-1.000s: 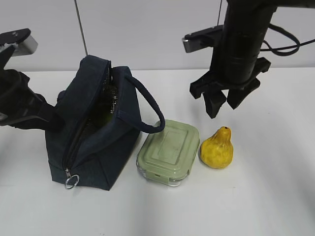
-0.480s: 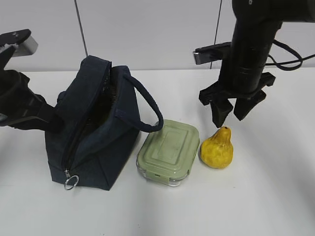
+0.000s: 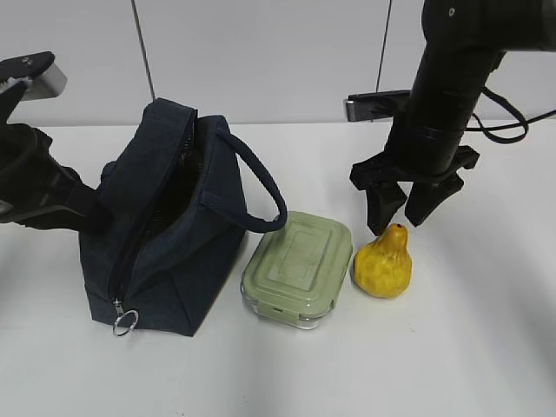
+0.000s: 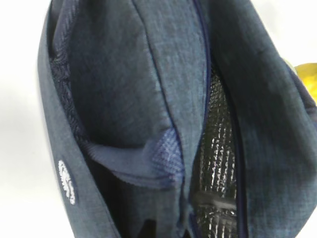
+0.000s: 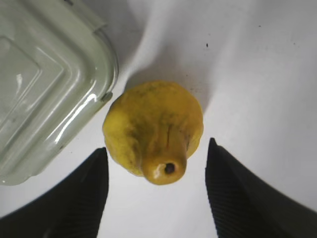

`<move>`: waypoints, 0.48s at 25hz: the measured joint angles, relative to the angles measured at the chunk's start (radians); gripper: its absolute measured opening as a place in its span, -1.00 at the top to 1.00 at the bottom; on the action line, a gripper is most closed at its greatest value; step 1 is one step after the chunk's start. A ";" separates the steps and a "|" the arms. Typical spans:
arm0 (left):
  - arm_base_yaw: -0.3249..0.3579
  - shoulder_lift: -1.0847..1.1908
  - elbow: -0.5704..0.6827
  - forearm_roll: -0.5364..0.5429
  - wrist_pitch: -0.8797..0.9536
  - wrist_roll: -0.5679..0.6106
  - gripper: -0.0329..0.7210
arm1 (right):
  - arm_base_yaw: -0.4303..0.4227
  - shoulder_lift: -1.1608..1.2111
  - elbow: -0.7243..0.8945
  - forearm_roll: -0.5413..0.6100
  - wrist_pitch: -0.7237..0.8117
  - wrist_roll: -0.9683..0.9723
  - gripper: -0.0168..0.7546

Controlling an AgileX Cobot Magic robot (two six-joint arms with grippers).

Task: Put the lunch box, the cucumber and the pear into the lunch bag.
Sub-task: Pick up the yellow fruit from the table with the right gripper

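Observation:
The navy lunch bag (image 3: 165, 239) stands at the left with its top zipper open, and the left wrist view looks into it past dark fabric (image 4: 124, 99) and silver lining (image 4: 218, 148). My left gripper (image 3: 94, 211) is shut on the bag's left rim. Right of the bag lies the sage-lidded lunch box (image 3: 297, 268), then the yellow pear (image 3: 383, 265) upright. My right gripper (image 3: 393, 224) hangs open just above the pear (image 5: 148, 129), one finger on each side of its neck, not touching. The cucumber is out of view.
The white table (image 3: 452, 347) runs to a pale wall behind. The bag's padded loop handle (image 3: 261, 187) arches over toward the lunch box (image 5: 44, 84). A silver ring zipper pull (image 3: 125, 322) hangs at the bag's front corner.
My right gripper has moved down toward the pear, with its jaws a little wider. The left arm and the bag have stayed still.

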State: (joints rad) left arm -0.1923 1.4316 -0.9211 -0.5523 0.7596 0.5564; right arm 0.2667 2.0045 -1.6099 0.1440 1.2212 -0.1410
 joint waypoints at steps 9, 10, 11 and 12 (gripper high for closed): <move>0.000 0.000 0.000 0.000 0.001 0.000 0.91 | 0.000 0.012 0.062 -0.011 -0.002 -0.019 -0.29; 0.000 0.000 0.000 0.000 0.001 0.000 0.91 | 0.000 0.012 0.067 -0.009 -0.002 -0.021 -0.29; 0.000 0.000 0.000 0.001 0.001 0.000 0.91 | 0.000 0.012 0.071 -0.007 -0.002 -0.025 -0.29; 0.000 0.000 0.000 0.001 0.001 0.000 0.91 | 0.000 0.012 0.073 0.002 -0.002 -0.031 -0.30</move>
State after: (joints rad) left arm -0.1923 1.4316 -0.9211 -0.5512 0.7608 0.5564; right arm 0.2667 2.0162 -1.5366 0.1455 1.2193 -0.1725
